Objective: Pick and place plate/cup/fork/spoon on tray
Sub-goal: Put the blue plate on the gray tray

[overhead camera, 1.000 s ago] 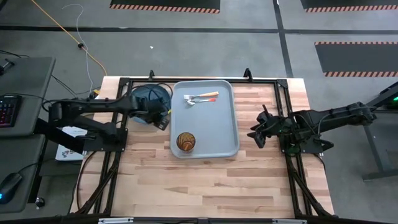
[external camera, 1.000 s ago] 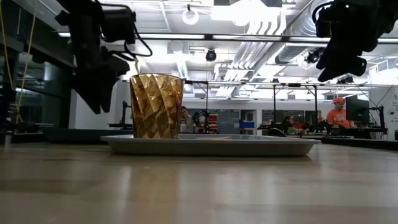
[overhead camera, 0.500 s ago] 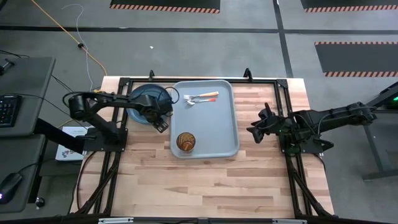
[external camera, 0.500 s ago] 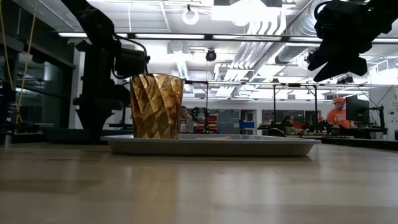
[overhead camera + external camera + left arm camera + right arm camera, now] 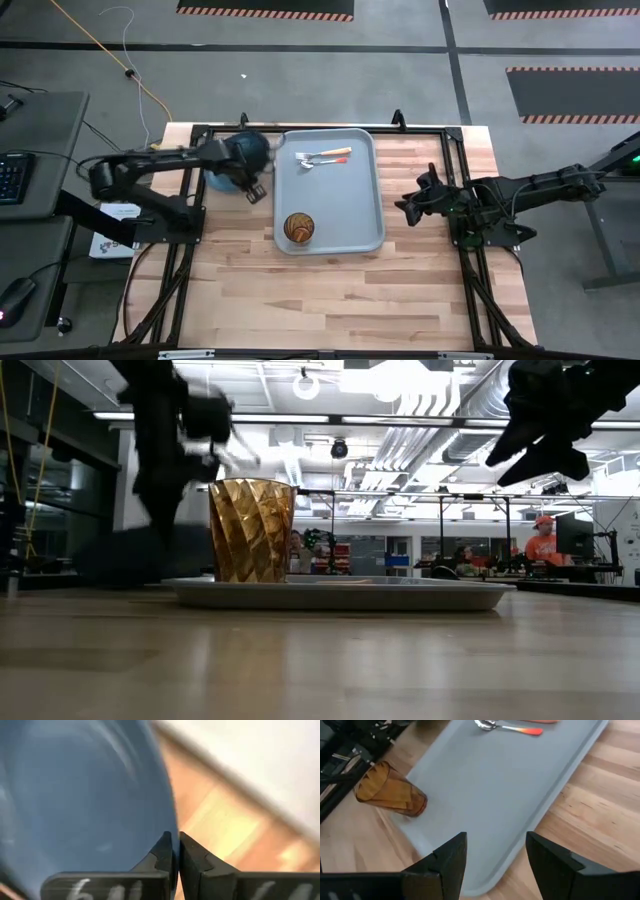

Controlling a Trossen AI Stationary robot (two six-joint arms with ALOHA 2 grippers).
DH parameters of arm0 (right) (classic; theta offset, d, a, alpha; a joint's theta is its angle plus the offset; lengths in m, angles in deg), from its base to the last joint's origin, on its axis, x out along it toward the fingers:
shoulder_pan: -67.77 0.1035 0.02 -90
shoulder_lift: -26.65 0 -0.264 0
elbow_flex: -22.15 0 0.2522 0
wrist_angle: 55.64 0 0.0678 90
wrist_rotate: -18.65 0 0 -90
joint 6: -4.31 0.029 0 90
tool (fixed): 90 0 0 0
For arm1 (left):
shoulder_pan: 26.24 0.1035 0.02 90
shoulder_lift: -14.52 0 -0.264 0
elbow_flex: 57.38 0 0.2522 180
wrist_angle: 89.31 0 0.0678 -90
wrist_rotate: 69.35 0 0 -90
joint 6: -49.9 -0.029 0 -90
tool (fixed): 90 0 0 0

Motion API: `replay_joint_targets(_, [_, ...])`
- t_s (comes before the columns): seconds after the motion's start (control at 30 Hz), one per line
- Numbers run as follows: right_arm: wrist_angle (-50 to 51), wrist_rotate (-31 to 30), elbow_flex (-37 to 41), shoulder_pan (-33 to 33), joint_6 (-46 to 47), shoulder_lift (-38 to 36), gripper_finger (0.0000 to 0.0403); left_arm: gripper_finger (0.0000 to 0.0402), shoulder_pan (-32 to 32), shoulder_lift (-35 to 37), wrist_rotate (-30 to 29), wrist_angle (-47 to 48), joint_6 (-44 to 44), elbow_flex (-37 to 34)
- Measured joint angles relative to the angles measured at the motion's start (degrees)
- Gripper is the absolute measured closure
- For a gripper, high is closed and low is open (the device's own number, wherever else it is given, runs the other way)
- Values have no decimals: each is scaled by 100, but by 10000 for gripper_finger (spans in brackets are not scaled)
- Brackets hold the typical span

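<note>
Your left claw (image 5: 175, 851) is clenched on the plate (image 5: 236, 160) rim, plate just left of the tray (image 5: 330, 215) tilted up off the bench (image 5: 330, 290); right claw (image 5: 495, 850) released, hovering right of tray.

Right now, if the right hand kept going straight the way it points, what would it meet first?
Probably the tray: the open right hand hangs above the table beside it, aimed at its bare middle, between the cup and spoon. Height is unclear.
</note>
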Motion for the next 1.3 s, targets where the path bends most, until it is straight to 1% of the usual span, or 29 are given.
replay_joint_targets(0.07, [-35,-44,0,-2,-1,0,208,398,14,320,119,262,23,446])
replay_joint_targets(0.17, [-70,-67,0,-2,-1,0,208,399,3,576,408,403,56,1253])
replay_joint_targets(0.23, [-73,-66,0,-2,-3,0,208,399,2,611,772,450,160,1857])
replay_joint_targets(0.3, [-73,-66,0,-2,-3,0,208,399,-33,476,992,621,162,2521])
replay_joint_targets(0.4, [-75,-66,0,-2,-45,0,208,400,-184,-12,1041,962,136,3583])
replay_joint_targets(0.47, [-73,-74,0,0,-55,0,208,400,-272,-461,1287,1146,94,4238])
replay_joint_targets(0.5, [-73,-72,0,-2,-105,0,208,400,-314,-701,1562,1175,96,4542])
replay_joint_targets(0.6, [-73,-74,0,-1,-154,0,208,400,-420,-1425,2831,1127,51,5425])
replay_joint_targets(0.63, [-73,-74,0,-2,-154,0,208,400,-447,-1666,3166,1138,-1,5695])
replay_joint_targets(0.73, [-73,-67,0,-2,-154,0,208,401,-508,-2311,3733,1178,-155,6354])
replay_joint_targets(0.8, [-73,-44,0,-1,-154,0,208,401,-483,-2665,3977,1178,-274,6665])
replay_joint_targets(0.87, [-73,-27,0,-1,-154,0,208,401,-450,-2953,3994,1219,-384,6872])
replay_joint_targets(1.0, [-73,-26,0,0,-154,0,208,401,-372,-3401,4236,1307,-592,6921])
replay_joint_targets(1.17, [-73,-24,0,0,-154,0,208,401,-280,-3775,4179,1384,-913,6921])
replay_joint_targets(1.3, [-75,-22,0,-2,-154,2,208,401,-234,-3927,3772,1554,-1110,6923])
